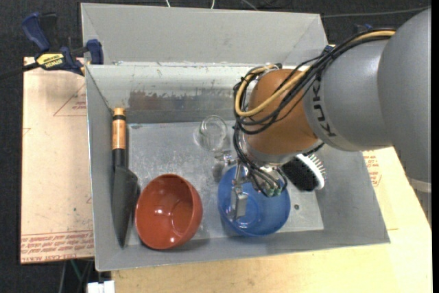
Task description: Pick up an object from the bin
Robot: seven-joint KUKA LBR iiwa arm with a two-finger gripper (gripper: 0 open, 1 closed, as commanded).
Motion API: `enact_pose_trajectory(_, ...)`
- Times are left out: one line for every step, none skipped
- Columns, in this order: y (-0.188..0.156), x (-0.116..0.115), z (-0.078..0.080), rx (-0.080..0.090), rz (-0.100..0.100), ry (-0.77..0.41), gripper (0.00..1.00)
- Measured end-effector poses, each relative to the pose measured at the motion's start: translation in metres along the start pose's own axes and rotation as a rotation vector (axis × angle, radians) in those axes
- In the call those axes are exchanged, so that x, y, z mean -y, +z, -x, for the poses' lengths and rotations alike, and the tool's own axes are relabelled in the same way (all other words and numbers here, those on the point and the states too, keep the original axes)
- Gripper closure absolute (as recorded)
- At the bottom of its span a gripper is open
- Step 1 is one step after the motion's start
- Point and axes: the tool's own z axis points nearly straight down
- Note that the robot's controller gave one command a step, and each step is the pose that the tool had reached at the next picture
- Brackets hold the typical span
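**Tool low over the blue bowl, its opening unreadable**

The tool [240, 201] hangs over the left half of a blue bowl [266, 221], a round, glossy, plastic-looking dish on the bin floor, near side, right of centre. Its metal tip overlaps the bowl's hollow. I cannot tell whether the tool is wide or narrow, nor whether it touches the bowl. The wrist's orange cover [278, 116] and a bundle of black and yellow cables [241, 96] hide the bowl's far rim.

Just beside it on the left sits a red bowl [168, 213], equally round and shiny, its mouth up. Far of both, a clear glass [212, 132] is hard to make out against the scratched grey metal; only its round rim and some glints read.

Right of the tool, a black brush [309, 173] with white bristles peeps out from under the arm, its far end hidden.

Along the left wall lies a trowel [123, 199] with a dull black blade and a coppery handle pointing far.

The bin [206, 38] has sloping, matt grey sheet-metal walls.
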Motion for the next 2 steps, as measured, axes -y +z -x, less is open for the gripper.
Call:
enact_pose_trajectory(-0.0062, -0.0016, -0.027, 0.017, -0.002, -0.017, 0.0)
enact_pose_trajectory(-0.0063, -0.0014, -0.0265, 0.017, -0.002, -0.017, 0.0)
